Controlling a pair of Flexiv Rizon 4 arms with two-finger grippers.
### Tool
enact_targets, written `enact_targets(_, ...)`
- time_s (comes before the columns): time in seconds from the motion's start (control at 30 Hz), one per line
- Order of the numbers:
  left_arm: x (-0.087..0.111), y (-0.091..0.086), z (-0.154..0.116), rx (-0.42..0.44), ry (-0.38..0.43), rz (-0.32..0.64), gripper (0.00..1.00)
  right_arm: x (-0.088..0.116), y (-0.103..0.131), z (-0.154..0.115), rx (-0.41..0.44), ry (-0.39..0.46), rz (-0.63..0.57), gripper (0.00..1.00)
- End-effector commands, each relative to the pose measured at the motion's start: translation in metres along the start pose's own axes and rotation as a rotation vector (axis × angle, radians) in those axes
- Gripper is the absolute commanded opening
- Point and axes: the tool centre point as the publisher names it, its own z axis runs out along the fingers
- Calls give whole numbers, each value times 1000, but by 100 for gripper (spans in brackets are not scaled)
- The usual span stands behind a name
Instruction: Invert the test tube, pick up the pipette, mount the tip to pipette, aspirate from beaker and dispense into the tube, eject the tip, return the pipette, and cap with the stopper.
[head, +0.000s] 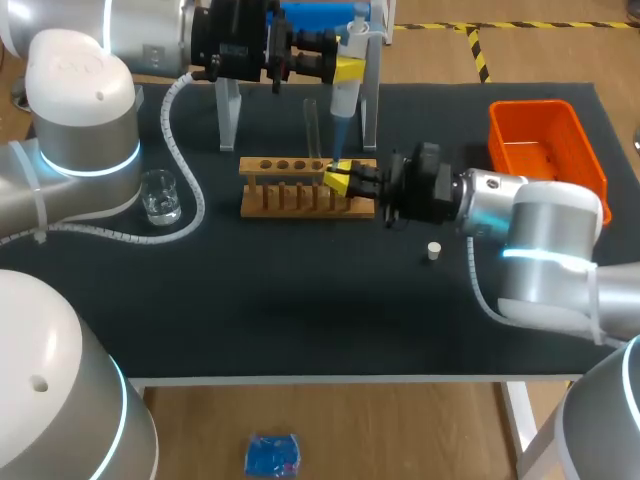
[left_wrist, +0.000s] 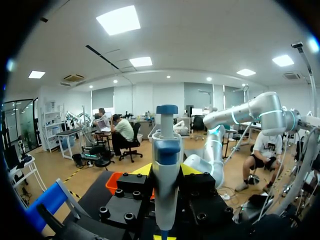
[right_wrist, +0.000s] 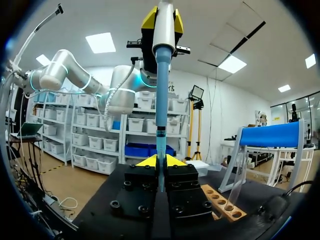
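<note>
My left gripper (head: 347, 70) is shut on the white pipette (head: 345, 95), which hangs upright over the right end of the wooden rack (head: 290, 166). In the left wrist view the pipette (left_wrist: 165, 175) stands between that gripper's (left_wrist: 166, 171) yellow tips. A blue tip (head: 340, 135) runs down from the pipette. My right gripper (head: 338, 178), above the rack, is shut on the tip's lower end; in the right wrist view the tip (right_wrist: 161, 100) drops between its (right_wrist: 160, 161) fingers. The clear test tube (head: 312, 125) stands in the rack (right_wrist: 220, 200). The beaker (head: 160, 195) sits at the left, the white stopper (head: 433, 251) right of centre.
An orange bin (head: 545, 145) stands at the back right. The grey pipette stand (head: 228, 110) with a blue top rises behind the rack. My left arm's white hose (head: 185, 170) loops over the mat beside the beaker.
</note>
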Motion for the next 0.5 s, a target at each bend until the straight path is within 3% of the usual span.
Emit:
enact_targets(0.03,1,6,1,1,-2,-1,0,0,12,-3,1,-3,-5,0)
enact_targets(0.27,1,6,1,1,-2,-1,0,-1,15,-4,12,-3,-13,0)
enact_targets(0.3,1,6,1,1,-2,-1,0,-1,16,-5,15,-2,-15,23)
enact_targets(0.33,1,6,1,1,-2,-1,0,-1,17,-5,17,-1,-18,86)
enact_targets(0.37,1,6,1,1,-2,-1,0,-1,19,-6,17,-1,-20,100)
enact_targets(0.5,1,6,1,1,-2,-1,0,-1,24,-8,19,10,-27,100)
